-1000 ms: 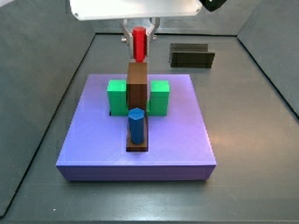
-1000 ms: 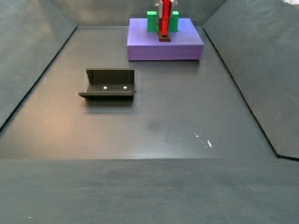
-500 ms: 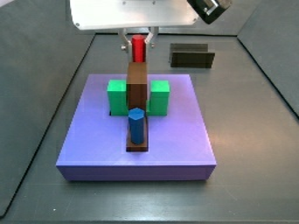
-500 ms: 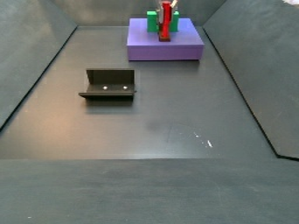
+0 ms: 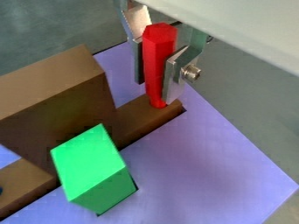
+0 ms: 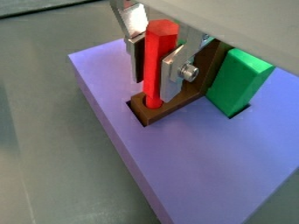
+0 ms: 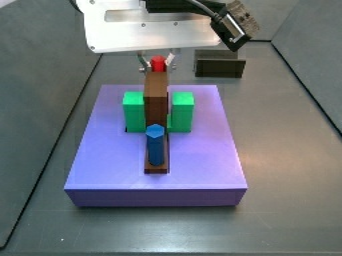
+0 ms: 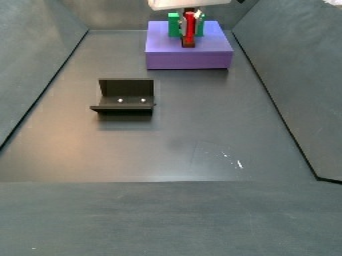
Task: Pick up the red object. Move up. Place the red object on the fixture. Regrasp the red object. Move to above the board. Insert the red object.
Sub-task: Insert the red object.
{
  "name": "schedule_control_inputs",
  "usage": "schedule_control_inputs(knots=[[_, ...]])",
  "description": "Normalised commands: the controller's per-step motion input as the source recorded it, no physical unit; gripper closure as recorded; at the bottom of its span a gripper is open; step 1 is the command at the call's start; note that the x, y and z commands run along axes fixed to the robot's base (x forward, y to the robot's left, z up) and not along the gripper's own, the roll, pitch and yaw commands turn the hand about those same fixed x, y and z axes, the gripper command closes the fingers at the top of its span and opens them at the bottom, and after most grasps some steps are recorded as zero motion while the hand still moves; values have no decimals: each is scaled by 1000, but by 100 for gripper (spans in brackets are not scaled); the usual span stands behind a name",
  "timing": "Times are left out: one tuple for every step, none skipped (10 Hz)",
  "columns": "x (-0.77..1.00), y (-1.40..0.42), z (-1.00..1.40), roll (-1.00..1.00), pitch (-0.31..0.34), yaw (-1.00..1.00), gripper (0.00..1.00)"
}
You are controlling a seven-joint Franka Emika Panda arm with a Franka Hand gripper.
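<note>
Fingers: silver plates clamped on either side of the red object, held upright. Gripper: low over the far end of the board. Red object's lower tip: sits in the slot at the end of the brown bar. Green block: beside the bar. Blue peg: upright, near end. Fixture: on the table, well apart.

Red object – bright red, board – purple, silver-fingered end effector
</note>
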Motion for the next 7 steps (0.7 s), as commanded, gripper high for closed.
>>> schedule_control_inputs(knots=[[0, -203, -591, 329, -74, 0, 100], [149, -129, -777, 266, -9, 0, 100], [309, 20, -720, 10, 23, 0, 100], [203, 209, -497, -1, 67, -34, 100], [123, 217, -371, -27, 61, -69, 100], [31, 0, -474, 30, 0, -106, 100], [-109, -94, -609, 50, -43, -111, 100]])
